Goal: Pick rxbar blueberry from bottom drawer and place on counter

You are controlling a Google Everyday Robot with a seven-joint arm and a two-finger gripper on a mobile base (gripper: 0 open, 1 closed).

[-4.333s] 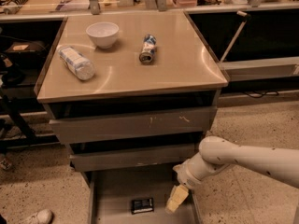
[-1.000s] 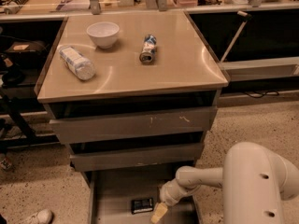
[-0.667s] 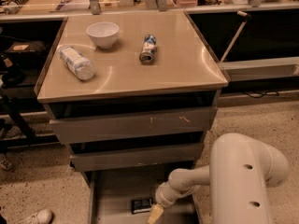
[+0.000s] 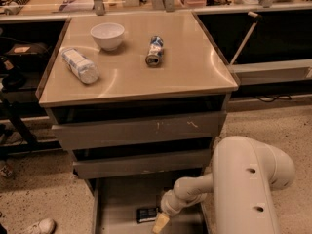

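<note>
My bulky white arm bends down on the right, forearm reaching left into the open deep grey metal bottom drawer, my pincer low over its floor; spread or pressed together, I cannot tell. The small flat dark rxbar blueberry wrapper bar lies on the drawer floor just left of the pincer, touching or not I can't say

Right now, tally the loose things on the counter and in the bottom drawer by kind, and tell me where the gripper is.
1 bowl, on the counter
1 can, counter
1 bottle, counter
1 bar, in the bottom drawer
Total: 4
The gripper is down in the bottom drawer, just right of the bar.
</note>
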